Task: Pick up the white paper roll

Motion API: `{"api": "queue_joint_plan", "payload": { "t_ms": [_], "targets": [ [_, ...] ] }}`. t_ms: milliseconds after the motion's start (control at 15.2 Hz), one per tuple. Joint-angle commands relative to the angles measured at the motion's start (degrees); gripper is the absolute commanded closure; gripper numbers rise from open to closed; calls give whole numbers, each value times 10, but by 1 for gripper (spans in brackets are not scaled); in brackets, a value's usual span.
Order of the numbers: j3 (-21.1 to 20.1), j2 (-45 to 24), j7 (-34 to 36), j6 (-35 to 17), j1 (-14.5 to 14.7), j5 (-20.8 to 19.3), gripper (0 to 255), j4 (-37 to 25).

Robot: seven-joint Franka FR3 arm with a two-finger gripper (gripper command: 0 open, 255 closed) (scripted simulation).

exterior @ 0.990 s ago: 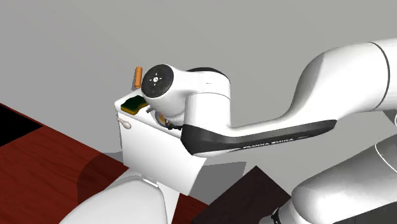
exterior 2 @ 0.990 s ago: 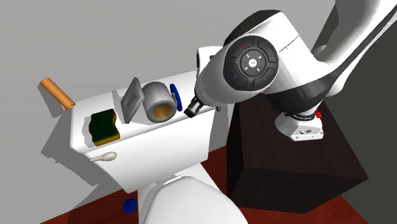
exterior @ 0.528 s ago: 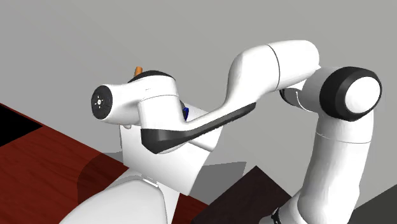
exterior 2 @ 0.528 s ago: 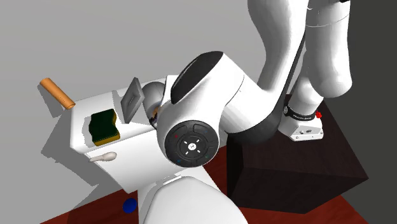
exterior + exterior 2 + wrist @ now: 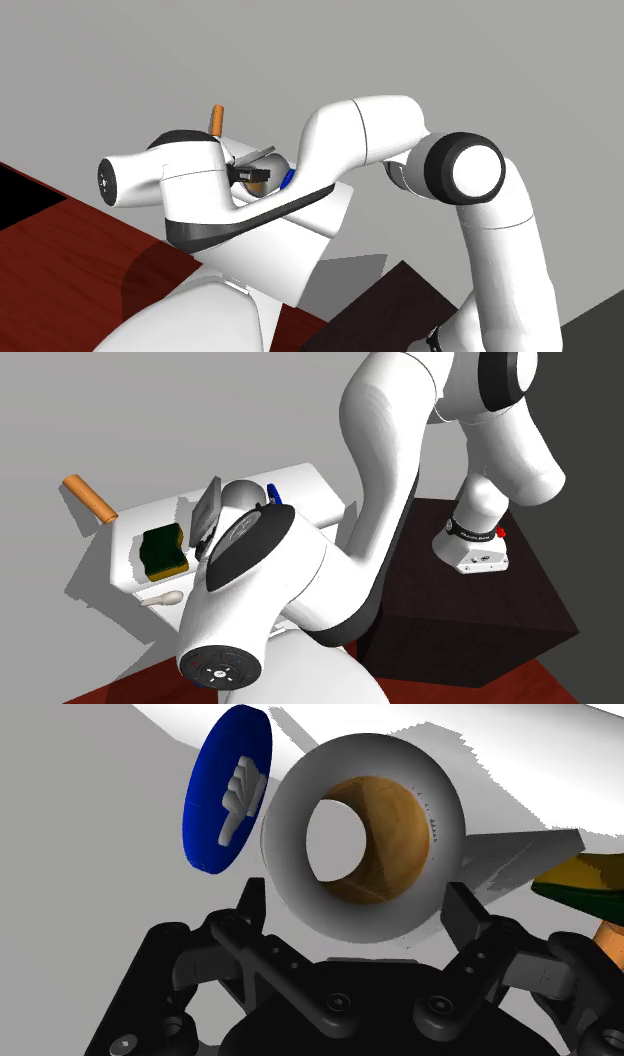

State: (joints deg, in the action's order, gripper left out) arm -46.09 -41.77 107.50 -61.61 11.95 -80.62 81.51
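White toilet-tank lid carries the grey paper roll, lying on its side at the wrist view's upper middle, its open end toward the gripper. The jaws gape wide, flanking the roll and clasping nothing. Advance squarely, then close gently, since the tube may crush. A blue disc stands just beside the roll, with plain grey wall behind.

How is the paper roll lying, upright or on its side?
On its side: the roll rests on the tank, hollow brown core facing sideways toward the end effector.
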Motion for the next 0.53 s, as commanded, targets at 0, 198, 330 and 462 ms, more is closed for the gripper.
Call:
{"api": "queue_joint_plan", "payload": {
  "t_ms": [0, 198, 330, 462],
  "targets": [
    [0, -16, 11, -26, -4, -5, 0, 3],
    [-15, -37, 28, -23, -14, -19, 0, 9],
    [-28, -44, 29, -16, -22, -28, 0, 9],
    [-28, -41, 28, -20, -27, -29, 255, 13]
  ]
}}
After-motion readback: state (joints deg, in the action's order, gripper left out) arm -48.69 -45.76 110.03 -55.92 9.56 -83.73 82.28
